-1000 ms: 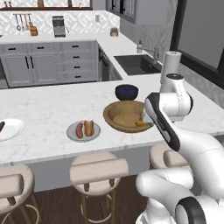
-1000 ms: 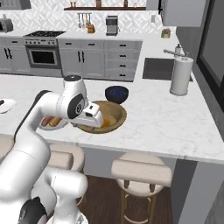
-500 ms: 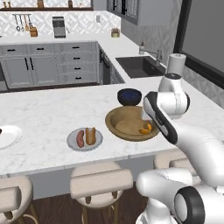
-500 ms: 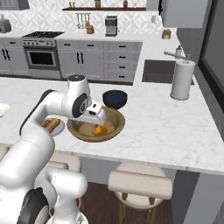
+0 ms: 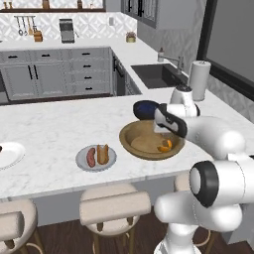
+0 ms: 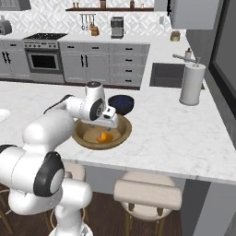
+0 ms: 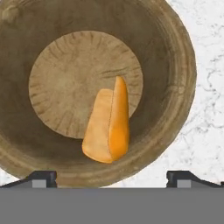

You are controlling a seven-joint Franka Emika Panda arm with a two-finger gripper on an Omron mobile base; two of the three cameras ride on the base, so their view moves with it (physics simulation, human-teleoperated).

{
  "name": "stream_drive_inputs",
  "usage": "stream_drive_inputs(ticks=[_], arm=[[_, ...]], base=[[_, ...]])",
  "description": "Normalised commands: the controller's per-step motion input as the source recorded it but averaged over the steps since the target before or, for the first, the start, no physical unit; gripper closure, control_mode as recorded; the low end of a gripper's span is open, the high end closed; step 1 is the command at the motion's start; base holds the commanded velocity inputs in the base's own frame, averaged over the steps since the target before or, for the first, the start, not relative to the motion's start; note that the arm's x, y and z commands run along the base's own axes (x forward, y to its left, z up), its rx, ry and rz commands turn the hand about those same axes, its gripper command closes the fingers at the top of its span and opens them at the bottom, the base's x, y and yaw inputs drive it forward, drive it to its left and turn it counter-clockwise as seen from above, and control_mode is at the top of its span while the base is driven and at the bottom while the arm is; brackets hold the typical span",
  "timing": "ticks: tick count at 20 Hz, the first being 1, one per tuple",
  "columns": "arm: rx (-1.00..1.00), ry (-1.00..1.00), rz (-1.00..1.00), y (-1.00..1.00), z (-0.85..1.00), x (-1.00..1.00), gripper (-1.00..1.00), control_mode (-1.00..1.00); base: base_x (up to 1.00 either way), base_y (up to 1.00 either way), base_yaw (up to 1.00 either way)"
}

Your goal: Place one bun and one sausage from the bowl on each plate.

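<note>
The bun (image 7: 108, 124) lies alone in the wooden bowl (image 7: 175, 87), partly on the flat centre and partly up the inner slope toward the near rim. It is an orange-tan split roll, seen as a wedge with a seam running along its length. No sausage is visible in the bowl.

Handling, as a judgement: light and soft, so it should compress under the pads rather than slip. A firm squeeze may crush it. The best hold looks to be across the narrow width at mid-length, with the jaws straddling the seam.

The gripper (image 7: 111, 177) hovers just above the bowl with its jaws spread wide and nothing between them. The bun sits between and just ahead of the fingertips (image 7: 43, 177).

On the marble counter (image 5: 54, 124), the grey plate (image 5: 96, 158) near the bowl carries a sausage and a bun. The white plate (image 5: 9, 155) sits well apart at the left. A dark blue bowl (image 6: 120, 103) stands just behind the wooden bowl.
</note>
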Motion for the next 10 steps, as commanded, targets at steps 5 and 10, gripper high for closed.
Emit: stream_drive_inputs(ticks=[5, 10], arm=[[0.0, 0.0, 0.0, -0.01, -0.63, 0.33, -1.0, -1.0], [0.0, 0.0, 0.0, -0.01, -0.19, 0.0, -1.0, -1.0]], base=[[0.0, 0.0, 0.0], [0.0, 0.0, 0.0]])
